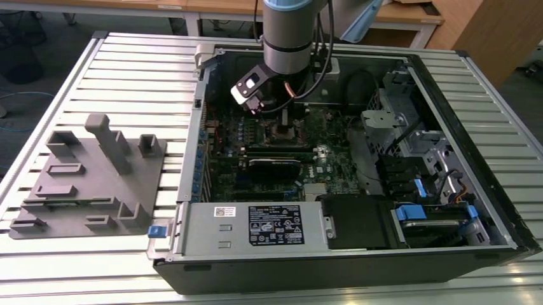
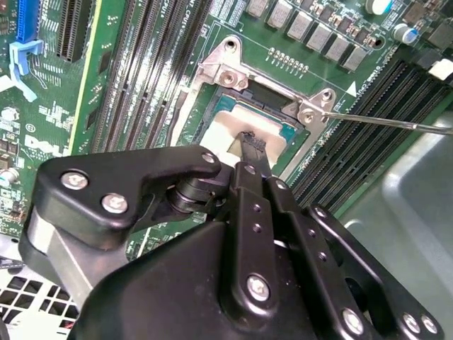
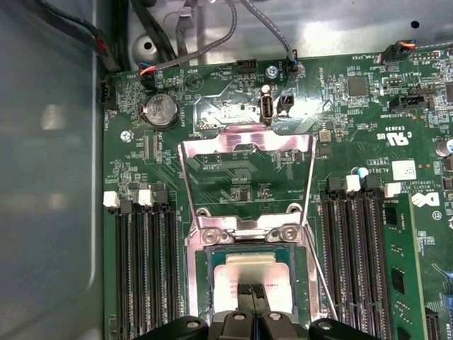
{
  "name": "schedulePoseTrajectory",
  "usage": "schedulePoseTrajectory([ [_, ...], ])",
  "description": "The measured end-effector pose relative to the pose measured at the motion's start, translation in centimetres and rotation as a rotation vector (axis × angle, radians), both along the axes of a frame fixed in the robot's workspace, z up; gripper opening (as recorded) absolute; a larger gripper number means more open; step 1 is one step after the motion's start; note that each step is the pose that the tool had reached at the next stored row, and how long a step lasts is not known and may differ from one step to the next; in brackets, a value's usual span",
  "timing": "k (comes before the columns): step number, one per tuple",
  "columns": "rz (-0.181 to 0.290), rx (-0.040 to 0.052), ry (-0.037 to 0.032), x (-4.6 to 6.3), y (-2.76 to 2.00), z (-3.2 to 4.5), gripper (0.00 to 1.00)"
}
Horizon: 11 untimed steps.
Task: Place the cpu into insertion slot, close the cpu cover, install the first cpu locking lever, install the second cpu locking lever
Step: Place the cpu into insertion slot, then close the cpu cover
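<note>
Inside the open computer case, the cpu lies flat in the insertion slot, its pale metal top facing up. The cpu also appears in the second wrist view, within the silvery rim of the insertion slot. My gripper hangs right over the chip, its black fingertips shut together at its top face. The cpu cover is swung open and lies back on the board beyond the socket. A thin locking lever sticks out sideways from the socket. In the exterior view my gripper hangs over the board's middle.
Black memory slots flank the socket on both sides. Cables run along the case wall past the board. In the exterior view a grey fixture plate sits on the slatted table at the left, and drive bays fill the case's right.
</note>
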<state>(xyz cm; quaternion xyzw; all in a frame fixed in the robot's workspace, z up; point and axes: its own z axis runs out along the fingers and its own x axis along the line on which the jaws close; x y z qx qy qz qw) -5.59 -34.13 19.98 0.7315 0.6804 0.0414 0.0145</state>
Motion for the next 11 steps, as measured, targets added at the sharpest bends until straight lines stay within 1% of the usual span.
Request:
schedulePoseTrajectory([
  [1, 0.000, -0.0024, 0.0014, -0.02, -0.03, 1.48, 0.11],
  [2, 0.000, -0.0024, 0.0014, -0.02, -0.03, 1.78, 0.11],
  [4, 0.000, -0.0025, 0.0015, -0.02, -0.03, 2.07, 0.11],
  [7, 0.000, -0.0020, 0.0012, -0.02, -0.03, 2.09, 0.11],
  [9, 0.000, -0.0024, 0.0014, -0.02, -0.03, 2.33, 0.11],
  [11, 0.000, -0.0024, 0.0014, -0.02, -0.03, 2.33, 0.11],
])
